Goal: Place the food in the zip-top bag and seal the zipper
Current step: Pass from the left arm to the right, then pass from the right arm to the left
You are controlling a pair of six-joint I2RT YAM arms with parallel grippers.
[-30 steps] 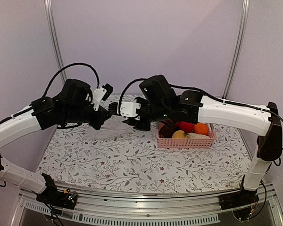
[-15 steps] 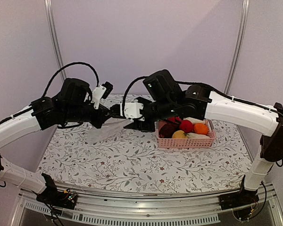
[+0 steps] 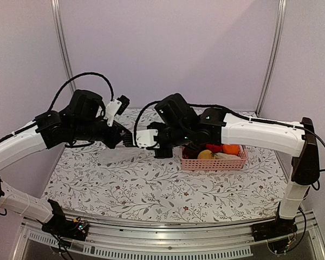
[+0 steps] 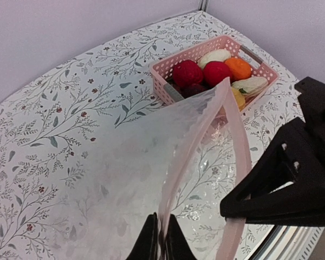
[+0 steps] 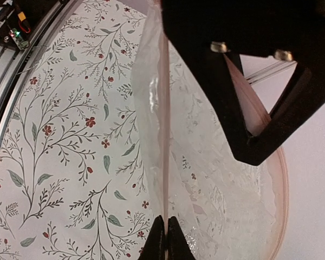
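Observation:
The clear zip-top bag (image 4: 119,179) hangs above the table between my two grippers, faint in the top view (image 3: 115,155). Its pinkish zipper (image 4: 181,173) is split into two strips, so the mouth gapes. My left gripper (image 4: 161,238) is shut on one strip. My right gripper (image 5: 165,238) is shut on the other strip (image 5: 164,108) and shows as a black shape in the left wrist view (image 4: 292,179). In the top view the left gripper (image 3: 123,138) and right gripper (image 3: 135,140) are close together. The food (image 4: 206,73) lies in the pink basket: red balls, orange, yellow, dark maroon and white oblongs.
The pink perforated basket (image 3: 214,165) stands at the right back of the flowered tablecloth (image 3: 151,189), just under my right arm. It also shows in the left wrist view (image 4: 160,67). Metal rails run along the table's near edge (image 3: 168,238).
My right gripper has moved a little down and shut on its zipper strip. The left arm has hardly moved.

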